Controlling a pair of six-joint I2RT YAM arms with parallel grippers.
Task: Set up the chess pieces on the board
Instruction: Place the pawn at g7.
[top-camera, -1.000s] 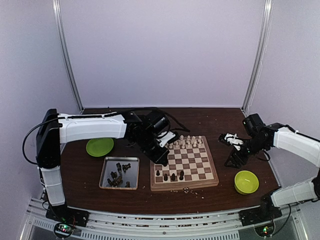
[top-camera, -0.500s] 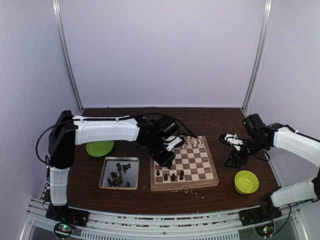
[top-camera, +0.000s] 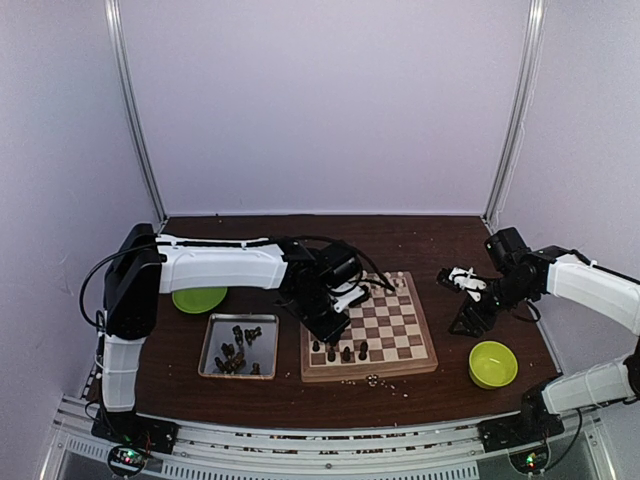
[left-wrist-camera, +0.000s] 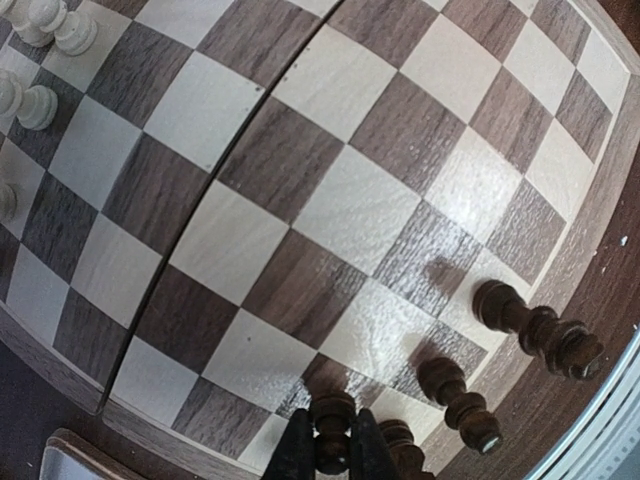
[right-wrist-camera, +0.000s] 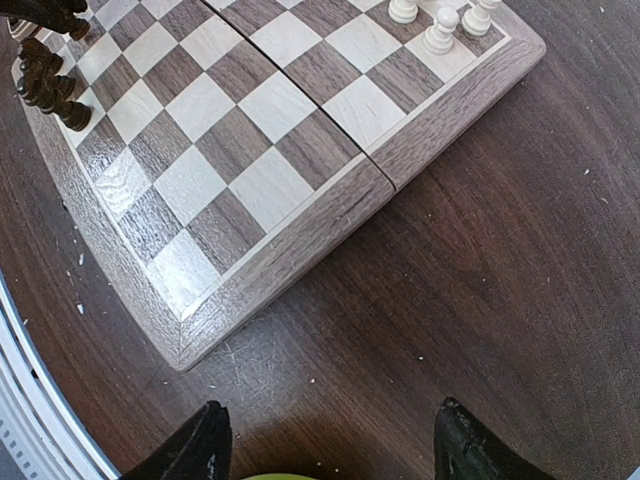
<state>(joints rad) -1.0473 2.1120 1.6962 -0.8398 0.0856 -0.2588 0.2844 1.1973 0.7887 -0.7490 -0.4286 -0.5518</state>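
The left arm has swung further right over the last second. It has lowered the left gripper (left-wrist-camera: 331, 452) over the board's near-left corner. The right arm has not shifted.

The left gripper's fingers pinch a dark chessman (left-wrist-camera: 333, 425) upright between them, low over the board (left-wrist-camera: 360, 210). Whether its base touches the wood cannot be told. Just to this gripper's right, three more dark chessmen (left-wrist-camera: 458, 393) stand along the board's near edge. Well ahead of it, pale chessmen (left-wrist-camera: 40, 30) line the opposite side. To its left, off the board, a silver tray (top-camera: 240, 317) holds the remaining chess pieces (top-camera: 234, 354).

The right gripper (right-wrist-camera: 325, 450) hangs empty over the table with its fingers spread wide, a board corner ahead of it.

The step in hand appears to be setting this chessman on a near-row square. The next move probably calls for lowering it until it is seated. The fingers should then part only slightly, since the nearest neighbour stands close on the right, before the gripper lifts straight up.
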